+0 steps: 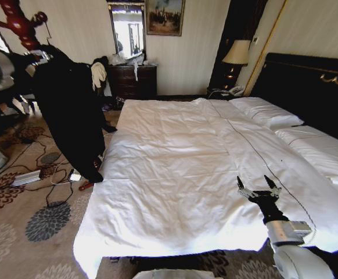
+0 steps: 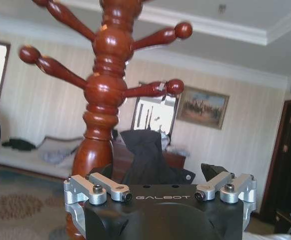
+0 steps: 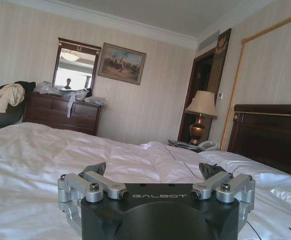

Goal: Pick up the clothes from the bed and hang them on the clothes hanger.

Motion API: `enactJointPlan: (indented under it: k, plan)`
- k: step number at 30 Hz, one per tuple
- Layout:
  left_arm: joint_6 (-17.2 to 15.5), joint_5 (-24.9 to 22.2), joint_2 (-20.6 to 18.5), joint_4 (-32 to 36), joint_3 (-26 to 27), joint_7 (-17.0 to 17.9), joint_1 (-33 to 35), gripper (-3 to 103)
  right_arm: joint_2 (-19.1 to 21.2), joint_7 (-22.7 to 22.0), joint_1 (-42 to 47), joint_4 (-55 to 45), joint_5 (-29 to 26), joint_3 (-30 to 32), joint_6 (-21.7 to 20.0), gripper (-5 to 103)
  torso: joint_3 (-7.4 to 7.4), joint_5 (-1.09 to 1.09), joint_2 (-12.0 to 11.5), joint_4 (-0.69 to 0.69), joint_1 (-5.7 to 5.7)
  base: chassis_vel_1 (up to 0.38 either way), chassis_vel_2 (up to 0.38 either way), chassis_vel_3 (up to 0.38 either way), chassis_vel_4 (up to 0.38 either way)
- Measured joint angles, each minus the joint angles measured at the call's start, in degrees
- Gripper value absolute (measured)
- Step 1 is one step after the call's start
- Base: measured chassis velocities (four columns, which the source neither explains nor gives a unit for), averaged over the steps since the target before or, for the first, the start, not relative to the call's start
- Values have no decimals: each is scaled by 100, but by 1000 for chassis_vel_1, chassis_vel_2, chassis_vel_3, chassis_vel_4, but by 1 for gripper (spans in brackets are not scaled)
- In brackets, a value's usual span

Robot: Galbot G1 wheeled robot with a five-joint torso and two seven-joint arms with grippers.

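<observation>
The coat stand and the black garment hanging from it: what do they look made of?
The coat stand looks like turned wood with a glossy reddish-brown varnish; highlights gleam on its knobs. The black garment looks like soft matte fabric, draping in loose folds; the exact cloth can't be told.

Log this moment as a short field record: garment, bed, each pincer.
garment: black coat hanging off the wooden coat stand, clear of the bed
bed: white sheets bare, pillows at the black headboard
left pincer: open, raised close to the coat stand, coat fabric just beyond it
right pincer: open, low over the bed's near right part, holding nothing
</observation>
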State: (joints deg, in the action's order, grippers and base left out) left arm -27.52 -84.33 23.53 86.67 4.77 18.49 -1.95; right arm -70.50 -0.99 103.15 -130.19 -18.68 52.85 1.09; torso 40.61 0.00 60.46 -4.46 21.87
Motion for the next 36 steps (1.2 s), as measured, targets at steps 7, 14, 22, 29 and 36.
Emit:
enactJointPlan:
  k: [7, 14, 22, 29, 36]
  plan:
    - [843, 103, -423, 998, 1043, -68, 1501, 100, 0, 0, 1, 0, 0, 0, 0, 100, 0, 2, 0, -2, 0, 0, 0, 0, 0]
    - [1188, 698, -86, 1875, 2261, -102, 3088, 100, 0, 0, 0, 0, 0, 0, 0, 100, 0, 1, 0, -3, 1, 0, 0, 0, 0]
    - [1536, 2091, 917, 3333, 4159, -220, 6425, 100, 0, 0, 0, 0, 0, 0, 0, 100, 0, -1, 0, 1, 1, 0, 0, 0, 0]
    - [1897, 3065, 1826, 4135, 4625, -336, 8190, 100, 0, 0, 0, 0, 0, 0, 0, 100, 0, 0, 0, 0, 1, 0, 0, 0, 0]
    - [2390, 4506, 3429, 4893, 4549, -767, 9887, 100, 0, 0, 0, 0, 0, 0, 0, 100, 0, 2, 0, 0, 0, 0, 0, 0, 0]
